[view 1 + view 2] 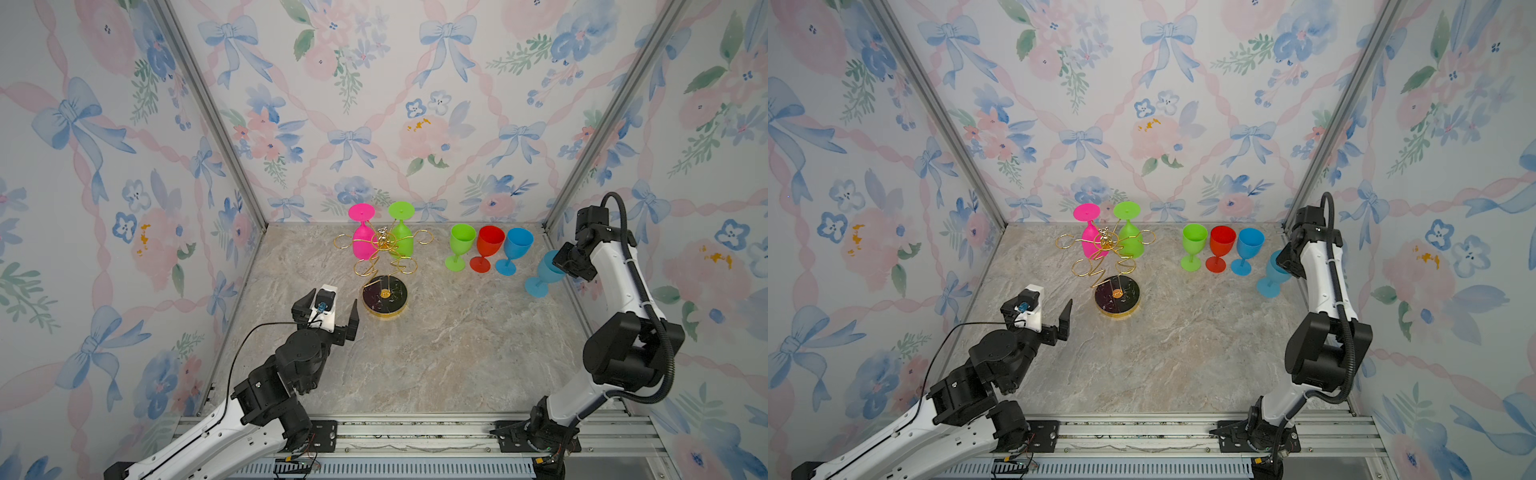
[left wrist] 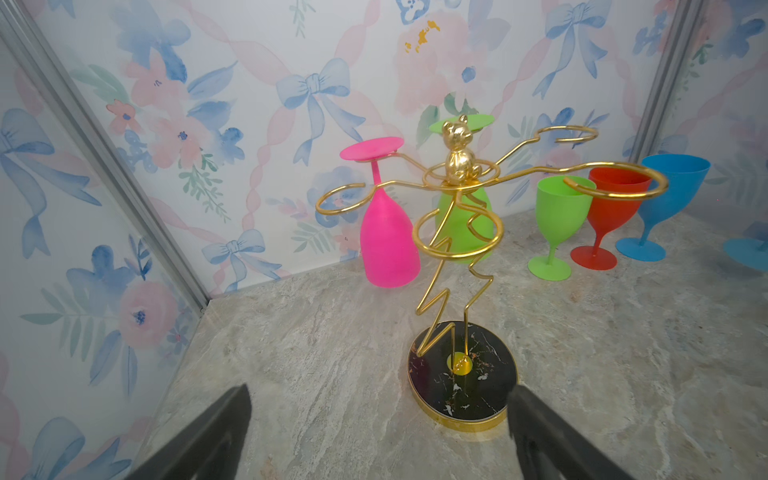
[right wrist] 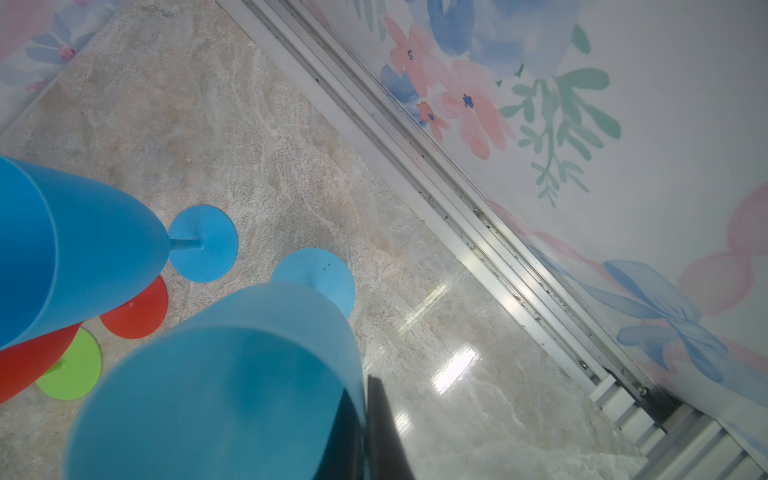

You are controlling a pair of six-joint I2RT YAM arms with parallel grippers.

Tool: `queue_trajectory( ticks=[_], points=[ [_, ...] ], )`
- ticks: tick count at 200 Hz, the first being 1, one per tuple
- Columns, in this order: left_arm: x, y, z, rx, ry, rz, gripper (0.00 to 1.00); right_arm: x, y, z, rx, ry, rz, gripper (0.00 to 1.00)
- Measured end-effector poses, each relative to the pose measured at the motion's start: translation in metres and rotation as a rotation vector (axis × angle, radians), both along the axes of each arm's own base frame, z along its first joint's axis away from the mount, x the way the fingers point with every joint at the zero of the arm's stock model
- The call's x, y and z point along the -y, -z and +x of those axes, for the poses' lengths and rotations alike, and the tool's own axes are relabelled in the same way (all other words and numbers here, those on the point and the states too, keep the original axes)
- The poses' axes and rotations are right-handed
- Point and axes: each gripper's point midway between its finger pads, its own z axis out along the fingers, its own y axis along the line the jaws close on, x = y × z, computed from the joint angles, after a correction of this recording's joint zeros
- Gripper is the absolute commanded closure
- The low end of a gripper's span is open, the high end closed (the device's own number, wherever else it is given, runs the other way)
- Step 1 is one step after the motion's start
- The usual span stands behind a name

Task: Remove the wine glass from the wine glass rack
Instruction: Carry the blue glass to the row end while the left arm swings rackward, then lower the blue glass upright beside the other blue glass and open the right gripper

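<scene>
left claw reaches forward, agape; right claw clamps pale blue glass.

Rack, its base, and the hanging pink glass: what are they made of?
Wine glass rack: thin wire, shiny gold finish, likely plated metal. Its base: black with pale veining, marble or marble-look, gold rim. Pink wine glass: opaque, matte, uniform colour, no glare, probably plastic.

Right wrist view: light blue glass cut off at the frame edge; right gripper shows one finger clearly (the other only a dark smear behind the glass wall). Left wrist view: hanging green glass half hidden by wine glass rack.
</scene>
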Motion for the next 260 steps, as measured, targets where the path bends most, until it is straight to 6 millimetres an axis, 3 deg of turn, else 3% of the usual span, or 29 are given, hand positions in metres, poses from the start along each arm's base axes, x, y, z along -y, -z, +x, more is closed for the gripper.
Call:
queue_trajectory(
  ticks=[43,94,157,260],
  points=[
    [-0.042,0.014,0.022,-0.055,-0.169,-0.038,0.03,0.012,0.001,0.033,0.012,0.013,-0.001,1.00],
    [-0.080,0.016,0.026,-0.054,-0.304,-0.075,0.02,0.019,0.010,0.059,0.001,0.011,0.009,1.00],
    [-0.083,0.019,0.025,-0.050,-0.304,-0.081,0.03,0.027,0.010,0.085,0.008,0.013,0.011,1.00],
    [-0.084,0.019,0.025,-0.051,-0.305,-0.082,0.03,0.025,0.023,0.095,0.008,0.022,0.050,1.00]
  ],
)
